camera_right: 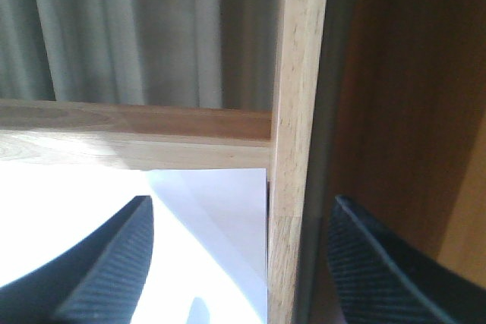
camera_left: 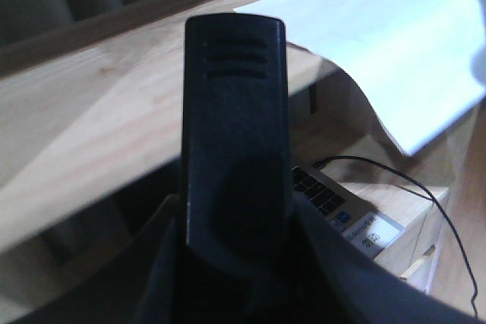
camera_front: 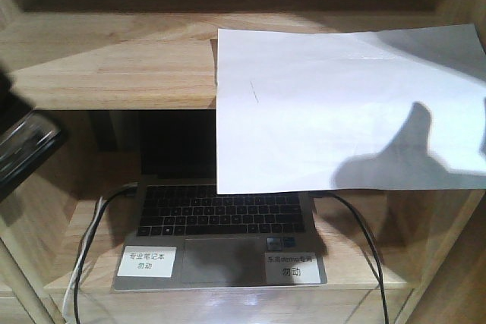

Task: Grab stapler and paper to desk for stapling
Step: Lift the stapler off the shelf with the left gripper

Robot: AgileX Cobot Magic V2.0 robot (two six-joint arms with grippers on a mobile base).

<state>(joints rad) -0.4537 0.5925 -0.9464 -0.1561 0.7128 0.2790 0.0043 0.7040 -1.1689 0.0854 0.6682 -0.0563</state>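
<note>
The wooden shelving unit (camera_front: pixel 114 66) fills the front view. The paper (camera_front: pixel 342 111) lies on its upper board and overhangs the front edge, partly covering the open laptop (camera_front: pixel 220 218) in the compartment below. The black stapler (camera_left: pixel 235 134) stands gripped in the left claw (camera_left: pixel 237 227). The right claw (camera_right: pixel 241 218) is spread wide, straddling an upright wooden panel (camera_right: pixel 296 111) above the paper.

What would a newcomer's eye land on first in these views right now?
The plain white rectangular paper sheet dominates, overhanging the front edge of the light wooden shelf and hiding part of the open grey laptop in the compartment below. In the left wrist view, a black oblong stapler stands upright in the left gripper, filling mid-frame.
</note>
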